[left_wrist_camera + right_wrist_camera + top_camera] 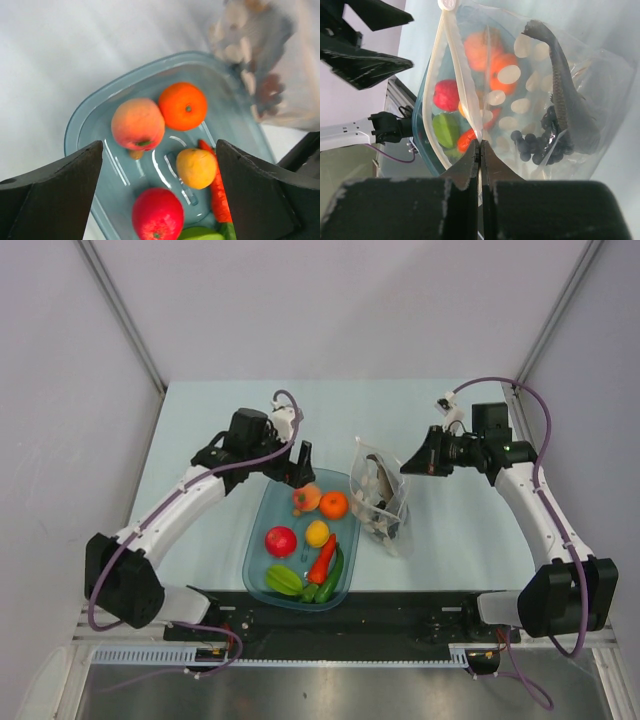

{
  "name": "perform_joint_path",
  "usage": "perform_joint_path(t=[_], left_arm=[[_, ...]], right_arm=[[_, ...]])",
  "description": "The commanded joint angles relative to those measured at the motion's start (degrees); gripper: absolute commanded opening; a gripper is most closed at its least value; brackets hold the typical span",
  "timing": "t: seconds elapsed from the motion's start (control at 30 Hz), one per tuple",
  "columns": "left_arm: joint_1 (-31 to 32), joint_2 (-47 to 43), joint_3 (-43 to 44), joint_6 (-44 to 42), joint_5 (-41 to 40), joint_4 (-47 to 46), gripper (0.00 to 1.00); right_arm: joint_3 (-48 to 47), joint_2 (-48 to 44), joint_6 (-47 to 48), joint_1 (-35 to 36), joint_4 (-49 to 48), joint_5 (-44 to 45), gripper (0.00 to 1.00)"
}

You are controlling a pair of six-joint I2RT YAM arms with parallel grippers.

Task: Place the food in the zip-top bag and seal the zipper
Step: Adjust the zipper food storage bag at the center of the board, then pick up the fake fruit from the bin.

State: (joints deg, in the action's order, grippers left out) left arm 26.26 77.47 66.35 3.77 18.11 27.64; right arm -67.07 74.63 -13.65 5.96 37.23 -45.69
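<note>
The clear zip-top bag point(385, 510) stands right of the teal tub. My right gripper point(408, 465) is shut on its mouth edge point(480, 142), pinching the pale zipper point(452, 55). A grey fish point(565, 100) and black grapes point(540, 145) lie inside the bag. In the tub rest a peach point(137, 122), orange point(183, 106), lemon point(196, 168), red fruit point(157, 215), red pepper point(322, 560), green pepper point(332, 577) and starfruit point(284, 580). My left gripper point(160, 165) hangs open above the tub's far end, holding nothing.
The teal tub point(252, 550) sits at the table's near middle, against the black rail point(400, 610) along the front edge. White walls close in the table on the left, the right and the back.
</note>
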Motion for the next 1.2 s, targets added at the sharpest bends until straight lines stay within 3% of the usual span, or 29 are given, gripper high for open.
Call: perform_joint_path(t=[0.0,0.1,0.17,0.2,0.3,0.73,0.83,0.87,0.97,1.03,1.17], left_arm=[[-0.3,5.0,-0.9,-5.7,-1.9,6.0,0.96],[-0.3,5.7,1.2,-18.3,5.7,16.1,0.85],[-0.4,3.7,0.3,-28.8,9.5,20.4,0.87],[-0.4,1.7,0.0,-35.7,10.5,24.5,0.94],[0.5,0.1,-1.1,-45.0,11.1,30.2,1.00],[8.5,0.3,-14.8,-48.4,-2.8,14.6,0.99],[9.0,1.6,-15.9,-48.3,-4.4,12.8,0.85],[9.0,2.2,-15.2,-47.4,-4.7,12.7,0.70],[8.9,1.9,-10.2,-45.1,-1.7,15.8,0.51],[8.9,-0.6,-6.8,-43.6,1.4,17.3,0.48],[9.0,-2.8,8.0,-32.9,10.8,15.5,0.37]], right_arm=[[-0.1,-0.9,1.4,-0.5,-0.8,-0.4,0.00],[-0.6,-1.2,2.3,-0.9,0.1,-0.4,0.00],[-0.5,-1.2,2.4,-1.1,0.5,-0.4,0.00],[-0.4,-1.2,2.4,-1.2,0.5,-0.5,0.00],[-0.1,-1.3,1.8,-1.2,0.0,-1.0,0.00],[-0.4,0.1,-0.1,-0.9,-1.3,-3.2,0.00],[-0.8,0.3,-0.2,-0.9,-1.3,-3.3,0.00],[-0.8,0.4,-0.2,-0.9,-1.1,-3.4,0.00],[-1.0,0.7,-0.1,-0.9,-0.9,-3.2,0.00],[-1.3,0.9,0.0,-0.9,-0.8,-3.2,0.00],[-2.5,1.4,0.4,-0.9,-0.6,-3.4,0.00]])
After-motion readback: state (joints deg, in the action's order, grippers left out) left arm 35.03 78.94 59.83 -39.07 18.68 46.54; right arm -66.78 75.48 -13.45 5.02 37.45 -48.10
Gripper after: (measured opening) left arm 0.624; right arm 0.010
